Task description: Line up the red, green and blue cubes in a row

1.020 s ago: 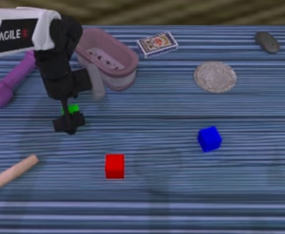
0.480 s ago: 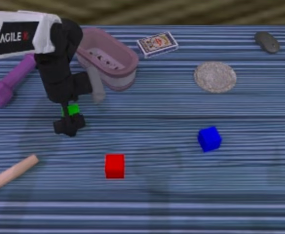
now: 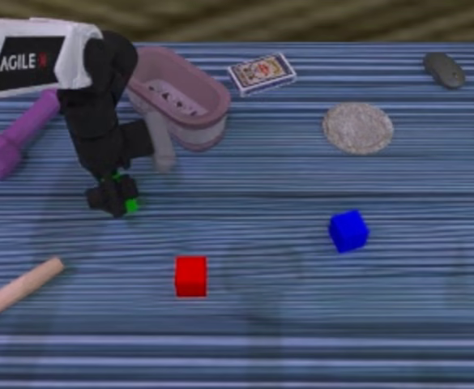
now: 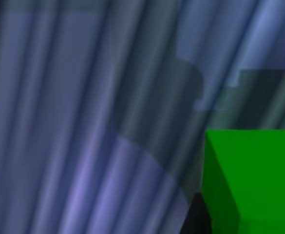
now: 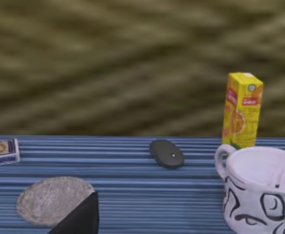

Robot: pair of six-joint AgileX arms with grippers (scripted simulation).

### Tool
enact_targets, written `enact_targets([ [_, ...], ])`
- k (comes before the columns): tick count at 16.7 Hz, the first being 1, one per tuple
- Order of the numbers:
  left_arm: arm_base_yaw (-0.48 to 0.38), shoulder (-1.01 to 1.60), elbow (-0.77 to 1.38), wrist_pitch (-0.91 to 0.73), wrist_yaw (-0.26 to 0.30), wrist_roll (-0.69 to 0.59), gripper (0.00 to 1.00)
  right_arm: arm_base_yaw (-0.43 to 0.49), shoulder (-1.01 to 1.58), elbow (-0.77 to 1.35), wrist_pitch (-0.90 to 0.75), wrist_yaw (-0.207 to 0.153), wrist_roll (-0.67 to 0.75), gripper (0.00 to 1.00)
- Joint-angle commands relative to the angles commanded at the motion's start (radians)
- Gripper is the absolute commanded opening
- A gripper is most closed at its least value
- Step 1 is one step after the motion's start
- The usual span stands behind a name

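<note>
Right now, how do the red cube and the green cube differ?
The red cube sits free in the open, fully visible; the green cube is mostly hidden under the left tool, nearer the pink tub. Colours differ. Both rest on the striped table.

From above, my left arm covers most of the green cube (image 3: 130, 206); only slivers of green show around my left gripper (image 3: 115, 197), and I cannot tell whether my fingers touch its faces. My left wrist view cuts the green cube (image 4: 252, 180) off at two edges. The same arm hides part of the left side of the pink tub (image 3: 190, 104) and part of the purple dumbbell (image 3: 11, 139). The wooden stick (image 3: 18, 290) runs off the table's left edge of the top view. In my right wrist view the mug (image 5: 261, 190) is cut off, as is the card box (image 5: 1, 150).
</note>
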Motion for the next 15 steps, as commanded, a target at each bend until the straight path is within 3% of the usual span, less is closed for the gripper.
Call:
enact_targets([
  [2, 0.000, 0.000, 0.000, 0.000, 0.000, 0.000, 0.00, 0.000, 0.000, 0.000, 0.000, 0.000, 0.000, 1.00],
  [11, 0.001, -0.020, 0.001, -0.018, 0.006, -0.007, 0.00, 0.000, 0.000, 0.000, 0.000, 0.000, 0.000, 1.00],
  [15, 0.010, -0.056, 0.070, -0.126, 0.006, -0.007, 0.00, 0.000, 0.000, 0.000, 0.000, 0.000, 0.000, 1.00],
])
